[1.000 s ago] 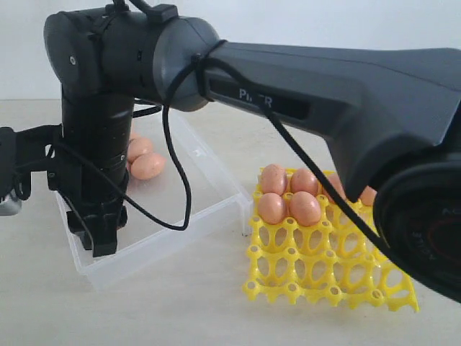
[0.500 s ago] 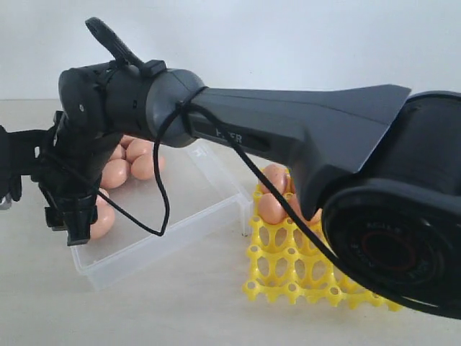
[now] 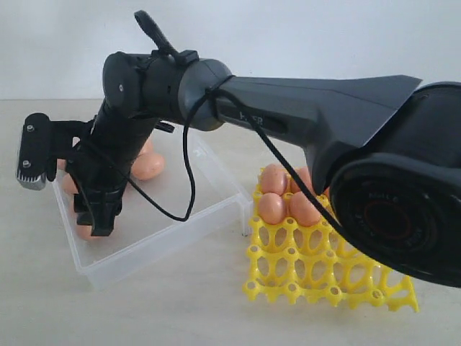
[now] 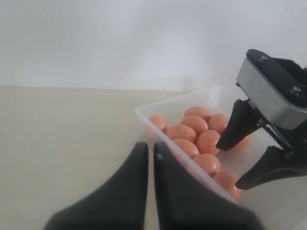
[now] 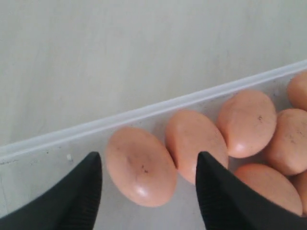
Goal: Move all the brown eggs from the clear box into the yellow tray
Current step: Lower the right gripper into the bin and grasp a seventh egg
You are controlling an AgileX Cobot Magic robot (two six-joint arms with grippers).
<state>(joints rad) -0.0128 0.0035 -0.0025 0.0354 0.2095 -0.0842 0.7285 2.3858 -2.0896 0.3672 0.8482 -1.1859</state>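
**Operator:** Where are the brown eggs [image 4: 196,136]?

**Technician:** Most lie clustered in the clear box [image 3: 166,241], along the side away from the yellow tray [image 3: 324,277]. Several touch one another. A few more sit in the far cells of the yellow tray, partly hidden by the arm.

**Operator:** State of the right tool [image 5: 148,158]?

**Technician:** Fingers apart, pointing down into the clear box. One egg lies between them, close beside the box wall. A narrow gap shows between that egg and one finger.

**Operator:** And the left tool [image 4: 149,153]?

**Technician:** Fingers together, holding nothing. It hangs just outside the box, over the tabletop [image 4: 62,143].
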